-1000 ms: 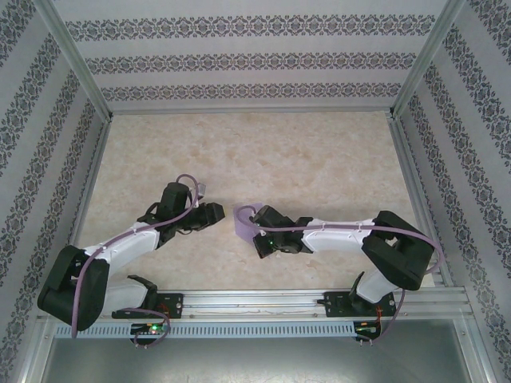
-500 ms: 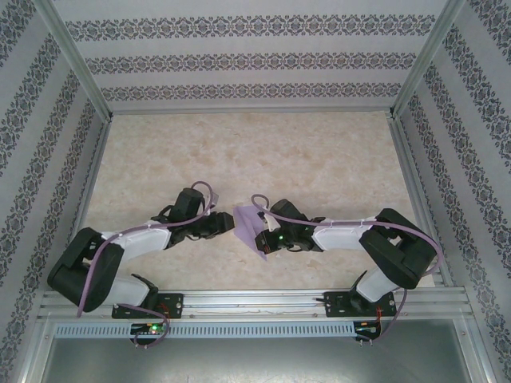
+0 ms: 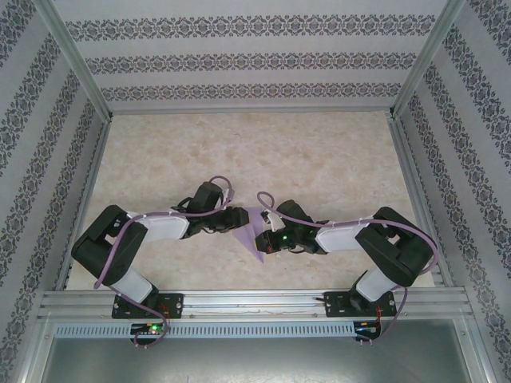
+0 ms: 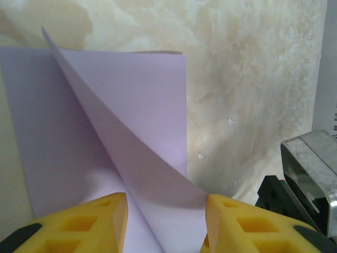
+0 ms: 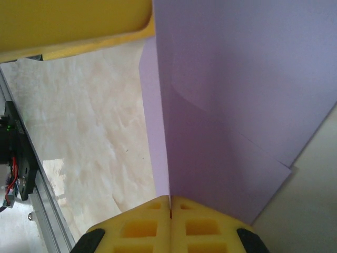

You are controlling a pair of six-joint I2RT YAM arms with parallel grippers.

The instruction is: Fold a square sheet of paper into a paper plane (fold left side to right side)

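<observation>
**Here, two robot arms meet at a partly folded lavender sheet**

From above and behind, both arms bend inward over a pale marbled counter (image 3: 319,152) enclosed by patterned panels (image 3: 239,60). The left fingers (image 3: 242,220) and the right fingers (image 3: 265,236) sit close together near the middle of the counter, toward its near edge. Between them is the square sheet of paper (image 3: 256,246). It is lavender and only partly hidden under the two grippers, with one pointed corner poking out toward the near edge. A purple cable (image 3: 104,259) runs along each arm.

In the left wrist camera, the two yellow left fingers (image 4: 108,216) rise from the bottom edge and stand partly apart, with a clear gap between them. The sheet (image 4: 131,105) spreads out ahead of them and runs down into that gap, and neither finger visibly presses on it. One layer forms a flat backdrop. A second layer curls up off it, and its edge sweeps diagonally from the upper left down toward the right-hand finger. Whether the back layer rests on the counter cannot be told. Marbled counter shows to the right.

In the right wrist camera, the yellow right fingers (image 5: 169,219) are pressed together at the bottom and pinch a thin edge of the sheet (image 5: 237,79). The sheet rises from their seam and covers the right side, with layer edges crossing it diagonally. One yellow left finger (image 5: 73,26) spans the upper left corner, just beside the sheet. Below it lie the counter (image 5: 79,132) and a metal rail (image 5: 45,211).
</observation>
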